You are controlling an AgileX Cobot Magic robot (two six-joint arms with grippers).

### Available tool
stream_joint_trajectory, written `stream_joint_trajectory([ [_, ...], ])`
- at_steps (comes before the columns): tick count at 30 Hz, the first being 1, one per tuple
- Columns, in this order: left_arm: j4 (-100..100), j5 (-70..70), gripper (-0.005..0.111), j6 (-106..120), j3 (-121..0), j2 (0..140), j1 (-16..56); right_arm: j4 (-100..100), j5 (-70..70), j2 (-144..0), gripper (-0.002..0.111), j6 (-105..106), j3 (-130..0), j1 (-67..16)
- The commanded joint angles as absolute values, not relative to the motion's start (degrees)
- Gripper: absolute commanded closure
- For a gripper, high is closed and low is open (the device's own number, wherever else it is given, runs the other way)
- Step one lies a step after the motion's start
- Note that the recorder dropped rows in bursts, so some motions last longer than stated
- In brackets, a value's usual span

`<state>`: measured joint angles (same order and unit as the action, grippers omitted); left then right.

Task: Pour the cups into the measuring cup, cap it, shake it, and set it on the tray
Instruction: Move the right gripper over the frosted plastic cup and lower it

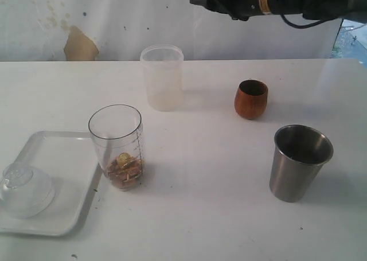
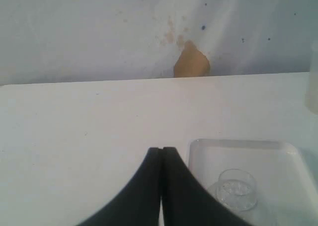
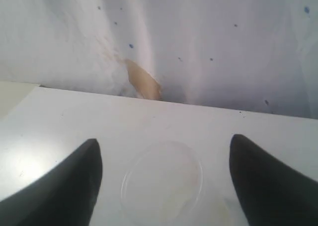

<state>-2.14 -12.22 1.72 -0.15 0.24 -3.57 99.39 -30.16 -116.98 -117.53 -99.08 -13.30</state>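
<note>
**Watch the grip on the frosted tumbler: an off-centre close will shove or tip it**

Your right gripper [image 3: 163, 139] hangs high to the right of the frosted tumbler [image 1: 162, 77] with its jaws apart, the rim showing between them and neither finger touching it. The tumbler looks light and thin-walled. If one finger meets it first, it will likely slide or tip on the smooth table [image 1: 218, 215]. A hard squeeze could also buckle the wall. Centre the rim between the fingers before you close. You cannot tell from here what the tumbler holds, if anything.

The measuring cup [image 1: 114, 140] stands upright near the front left, just beside the right rim of the tray [image 1: 57, 152]; whether the two touch is unclear. Brown bits [image 1: 123, 174] lie at its bottom. Its mouth is about as narrow as the tumbler's, so a tilt started off to one side would spill onto the table, and a knock could topple the cup against the tray.

Nothing stands between the tumbler and the measuring cup. The wooden cup [image 1: 250, 99] sits to the right of the tumbler, apart from it, and the steel cup [image 1: 300, 162] is further forward on the right, both outside that path.

The domed lid [image 1: 24, 189] rests on the tray's near left part. Your left gripper [image 2: 161, 150] is pressed together on nothing, facing the tray.
</note>
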Motion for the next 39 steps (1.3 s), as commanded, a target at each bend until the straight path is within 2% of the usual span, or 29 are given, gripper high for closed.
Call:
stream_joint_trajectory([
  [1, -1.77, -11.94, 0.107, 1.73, 0.00, 0.00, -3.31, 99.95, -29.68, -120.07, 0.042, -114.21, -99.88, -15.03],
  [13, -1.77, -11.94, 0.107, 1.73, 0.00, 0.00, -3.31, 99.95, -19.32, -127.35, 0.042, -109.32, -99.88, -18.23],
  [31, -1.77, -11.94, 0.107, 1.73, 0.00, 0.00, -3.31, 99.92, -20.22, -131.44, 0.042, -109.20, -105.58, -20.84],
  [39, -1.77, -11.94, 0.107, 1.73, 0.00, 0.00, -3.31, 99.95, -19.74, -133.28, 0.052, -109.20, -105.58, -21.27],
])
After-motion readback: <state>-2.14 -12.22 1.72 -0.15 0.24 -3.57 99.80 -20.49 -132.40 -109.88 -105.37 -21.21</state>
